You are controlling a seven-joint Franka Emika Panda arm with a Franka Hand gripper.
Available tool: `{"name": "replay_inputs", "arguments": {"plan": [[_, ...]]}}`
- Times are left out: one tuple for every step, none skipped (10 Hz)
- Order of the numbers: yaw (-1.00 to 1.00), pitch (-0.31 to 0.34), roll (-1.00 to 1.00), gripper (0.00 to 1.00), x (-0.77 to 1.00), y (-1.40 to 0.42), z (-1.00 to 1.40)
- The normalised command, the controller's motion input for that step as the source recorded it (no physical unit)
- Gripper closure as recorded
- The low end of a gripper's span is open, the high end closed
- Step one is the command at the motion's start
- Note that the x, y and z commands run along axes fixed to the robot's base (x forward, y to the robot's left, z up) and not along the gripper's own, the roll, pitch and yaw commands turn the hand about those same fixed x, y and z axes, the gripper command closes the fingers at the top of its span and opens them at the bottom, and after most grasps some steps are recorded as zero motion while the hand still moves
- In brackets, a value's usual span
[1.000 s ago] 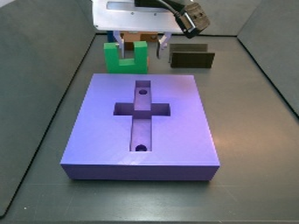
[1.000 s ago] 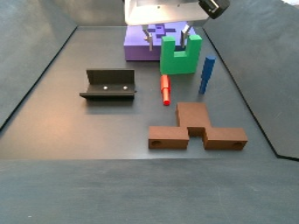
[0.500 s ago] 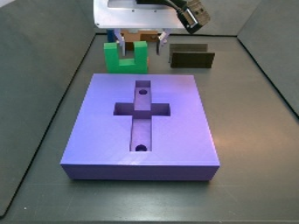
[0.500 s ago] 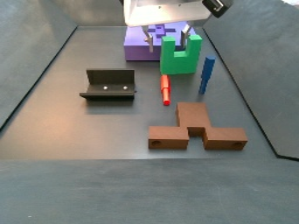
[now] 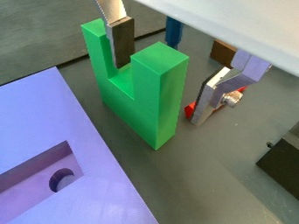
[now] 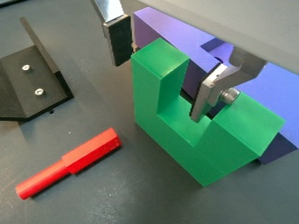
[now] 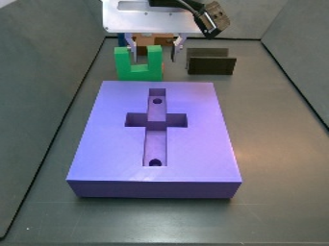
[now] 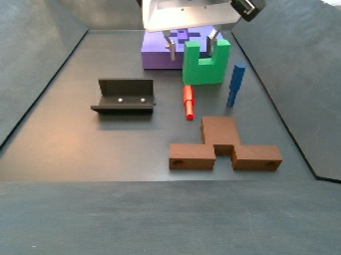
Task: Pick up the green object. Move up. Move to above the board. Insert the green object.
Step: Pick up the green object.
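Both wrist views showed the gripper [image 6: 163,74] open and straddling one prong of the green object [image 6: 193,122], one finger [image 5: 118,37] down in the slot between the prongs, the other [image 5: 228,87] outside and clear of the block. Just beyond the fingers lay the board [image 7: 157,139], with a red stick [image 6: 70,162] and the fixture [image 6: 30,79] off to one side
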Motion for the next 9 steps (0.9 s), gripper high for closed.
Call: {"name": "replay_inputs", "arguments": {"plan": [[-0.04,0.011,0.07,0.0,0.0,0.0,-0.09],[-0.07,0.016,0.09,0.0,0.0,-0.01,-0.05],[-0.15,0.019,0.12,0.0,0.0,-0.01,-0.07],[-0.16,0.024,0.13,0.0,0.0,-0.04,-0.05],[-0.07,0.024,0.08,0.0,0.0,-0.02,-0.01],[0.0,0.0,0.0,0.0,0.0,0.0,0.0],[0.0,0.0,0.0,1.0,0.0,0.0,0.0],[0.0,0.0,0.0,1.0,0.0,0.0,0.0],[0.0,0.0,0.0,1.0,0.0,0.0,0.0]]}}
